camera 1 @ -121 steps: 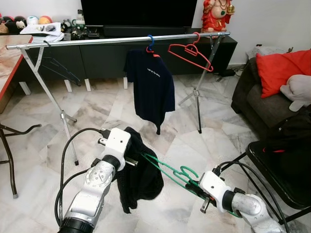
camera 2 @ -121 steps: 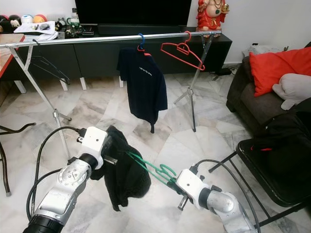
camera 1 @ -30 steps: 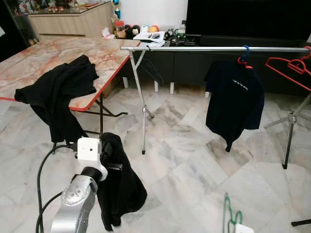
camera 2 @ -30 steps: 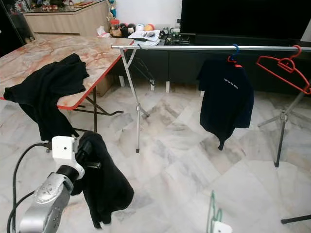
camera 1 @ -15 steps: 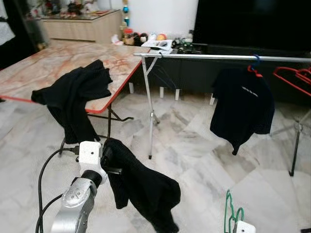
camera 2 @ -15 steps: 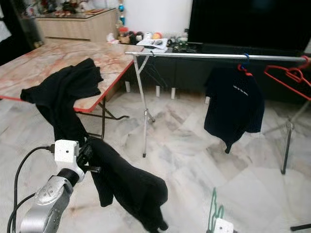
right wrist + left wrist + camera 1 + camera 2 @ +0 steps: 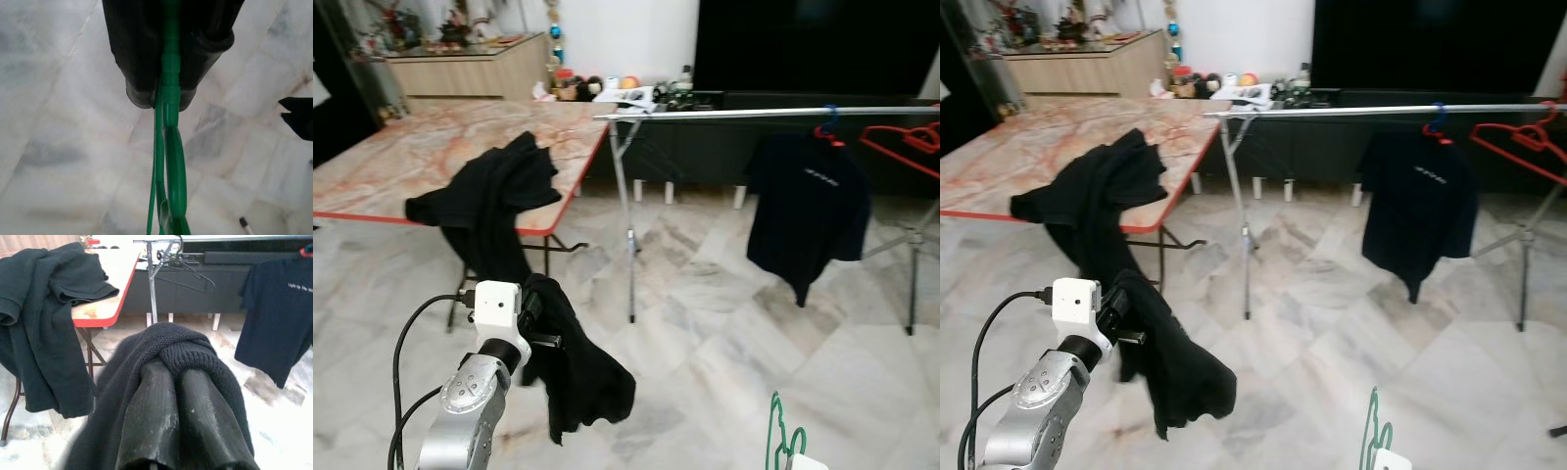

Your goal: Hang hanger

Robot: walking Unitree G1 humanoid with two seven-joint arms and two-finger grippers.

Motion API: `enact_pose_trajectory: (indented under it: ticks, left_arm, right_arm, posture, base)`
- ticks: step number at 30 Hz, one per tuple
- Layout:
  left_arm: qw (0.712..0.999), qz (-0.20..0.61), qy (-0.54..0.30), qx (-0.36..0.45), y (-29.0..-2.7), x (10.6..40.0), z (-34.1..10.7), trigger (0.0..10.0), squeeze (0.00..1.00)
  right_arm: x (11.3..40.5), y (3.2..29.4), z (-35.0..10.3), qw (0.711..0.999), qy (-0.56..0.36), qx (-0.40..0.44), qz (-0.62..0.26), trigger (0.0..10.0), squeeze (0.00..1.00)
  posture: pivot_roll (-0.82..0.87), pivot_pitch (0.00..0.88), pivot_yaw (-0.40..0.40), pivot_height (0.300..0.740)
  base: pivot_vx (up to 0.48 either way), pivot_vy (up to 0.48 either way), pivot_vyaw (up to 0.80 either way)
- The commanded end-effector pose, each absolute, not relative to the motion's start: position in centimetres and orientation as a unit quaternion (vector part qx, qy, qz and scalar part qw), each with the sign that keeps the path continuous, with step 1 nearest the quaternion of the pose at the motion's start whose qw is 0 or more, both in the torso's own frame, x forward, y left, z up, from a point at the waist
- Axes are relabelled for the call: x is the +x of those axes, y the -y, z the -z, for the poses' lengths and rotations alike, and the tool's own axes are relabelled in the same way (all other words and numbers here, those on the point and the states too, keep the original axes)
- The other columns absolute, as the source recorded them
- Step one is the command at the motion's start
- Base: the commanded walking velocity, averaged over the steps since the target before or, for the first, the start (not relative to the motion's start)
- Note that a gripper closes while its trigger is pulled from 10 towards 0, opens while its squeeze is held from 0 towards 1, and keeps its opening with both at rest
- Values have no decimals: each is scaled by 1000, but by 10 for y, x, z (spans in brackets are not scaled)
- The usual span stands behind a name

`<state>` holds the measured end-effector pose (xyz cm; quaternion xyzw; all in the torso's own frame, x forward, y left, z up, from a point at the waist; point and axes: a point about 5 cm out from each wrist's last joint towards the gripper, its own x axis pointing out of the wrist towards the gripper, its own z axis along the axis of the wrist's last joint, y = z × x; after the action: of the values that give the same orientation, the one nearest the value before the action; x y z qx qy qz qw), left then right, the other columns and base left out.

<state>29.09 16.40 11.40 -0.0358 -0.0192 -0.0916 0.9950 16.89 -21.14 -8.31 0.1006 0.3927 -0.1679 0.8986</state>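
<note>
My left gripper (image 7: pixel 177 374) is shut on a black knit garment (image 7: pixel 576 377), which wraps over the fingertips and hangs down toward the floor at lower left. Low at the right, my right gripper (image 7: pixel 166 95) is shut on a green hanger (image 7: pixel 171 161); its hook (image 7: pixel 777 436) stands up at the bottom edge of the left eye view. The silver clothes rail (image 7: pixel 764 114) runs across the far right. On it hang a navy T-shirt (image 7: pixel 808 211) on a blue hanger and an empty red hanger (image 7: pixel 906 147).
A marble-topped folding table (image 7: pixel 391 171) with a red edge stands to the left, and another black garment (image 7: pixel 489 211) drapes over its near corner. The rail's crossed legs (image 7: pixel 628 245) stand ahead. A dark TV cabinet lies behind. Marble floor spreads between me and the rail.
The view has shifted slightly, so the camera moved. The black garment, slanting down to the right half a second ago, now hangs more steeply below my left gripper.
</note>
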Motion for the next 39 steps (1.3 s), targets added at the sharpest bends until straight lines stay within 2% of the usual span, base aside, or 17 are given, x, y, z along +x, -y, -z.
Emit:
enact_pose_trajectory:
  ticks: [1,5,17,28,39]
  left_arm:
    - [994,98,41,-18,-165,291,-123,10000,0]
    - [995,94,42,-17,-169,290,-124,10000,0]
    - [995,91,36,-19,-167,282,-121,10000,0]
    - [996,83,34,-16,-179,278,-122,10000,0]
    - [997,62,32,-15,-186,275,-122,10000,0]
  right_arm:
    - [166,209,85,894,-396,116,175,10000,0]
    - [168,209,84,897,-398,101,163,10000,0]
    - [162,212,85,901,-396,85,156,10000,0]
    - [161,201,87,902,-399,83,138,10000,0]
    - [162,208,86,904,-397,72,143,10000,0]
  posture:
    - [-13,0,93,721]
    - [0,0,84,721]
    - [9,0,74,721]
    - [8,0,90,721]
    - [28,25,64,721]
  base:
    - [0,428,-800]
    - [0,430,-786]
    - [0,433,0]
    - [0,435,0]
    - [0,442,0]
